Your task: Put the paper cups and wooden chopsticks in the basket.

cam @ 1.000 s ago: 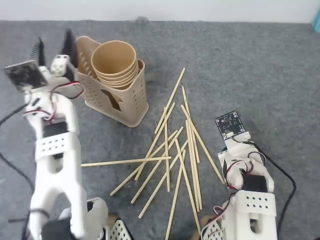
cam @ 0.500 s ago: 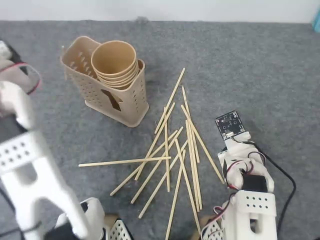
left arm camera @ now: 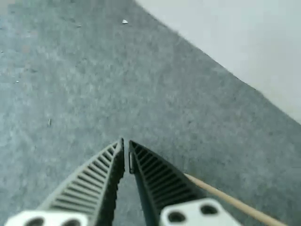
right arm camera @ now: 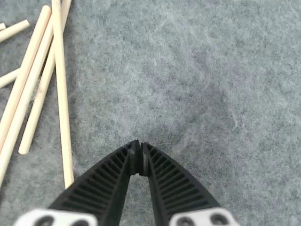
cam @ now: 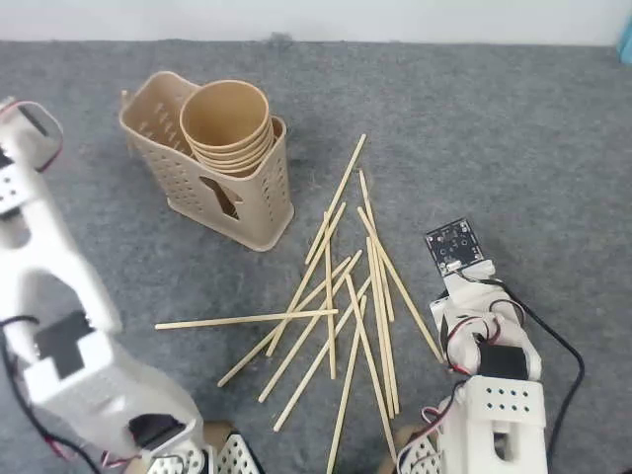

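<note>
A beige perforated basket (cam: 255, 209) stands at the back left of the grey carpet, with a stack of paper cups (cam: 226, 119) upright inside it. Several wooden chopsticks (cam: 331, 296) lie criss-crossed on the carpet between the basket and the right arm. My left gripper (left arm camera: 125, 144) is shut on nothing over bare carpet, well left of the basket; a thin beige strip (left arm camera: 235, 202) shows beside it. My right gripper (right arm camera: 139, 147) is shut and empty, low over the carpet, with chopstick ends (right arm camera: 57, 89) a short way to one side.
The left arm (cam: 44, 257) stands tall along the left edge. At the front right sits the right arm (cam: 484, 355), its camera board (cam: 454, 245) above its gripper. Bare carpet stretches across the right and back. A white wall (left arm camera: 244, 37) borders the carpet.
The left arm swung away from the basket to the far left, and its gripper went from open to shut. The right arm, basket and chopsticks stayed put.
</note>
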Available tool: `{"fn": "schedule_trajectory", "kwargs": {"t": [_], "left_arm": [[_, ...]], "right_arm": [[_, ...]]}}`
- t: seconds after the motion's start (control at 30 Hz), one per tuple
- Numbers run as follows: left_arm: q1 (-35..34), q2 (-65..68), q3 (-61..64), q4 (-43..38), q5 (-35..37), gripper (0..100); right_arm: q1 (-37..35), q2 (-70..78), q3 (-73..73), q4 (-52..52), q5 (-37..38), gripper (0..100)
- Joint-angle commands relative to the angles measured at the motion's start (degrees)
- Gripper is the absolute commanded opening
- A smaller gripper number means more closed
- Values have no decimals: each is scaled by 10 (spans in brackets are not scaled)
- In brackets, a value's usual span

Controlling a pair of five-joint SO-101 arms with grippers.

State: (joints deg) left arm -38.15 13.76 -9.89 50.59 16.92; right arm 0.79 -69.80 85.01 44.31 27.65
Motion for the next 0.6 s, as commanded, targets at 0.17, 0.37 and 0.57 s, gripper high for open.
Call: {"fn": "schedule_trajectory", "kwargs": {"t": [0.17, 0.37, 0.57], "left_arm": [[-14, 33, -36, 74, -202, 117], [-22, 33, 90, -140, -374, 156], [-24, 1, 251, -297, -400, 160]], "right_arm": [[-6, 3, -1, -10, 9, 8], [-7, 3, -1, -10, 9, 8], [-7, 3, 0, -11, 20, 8]]}}
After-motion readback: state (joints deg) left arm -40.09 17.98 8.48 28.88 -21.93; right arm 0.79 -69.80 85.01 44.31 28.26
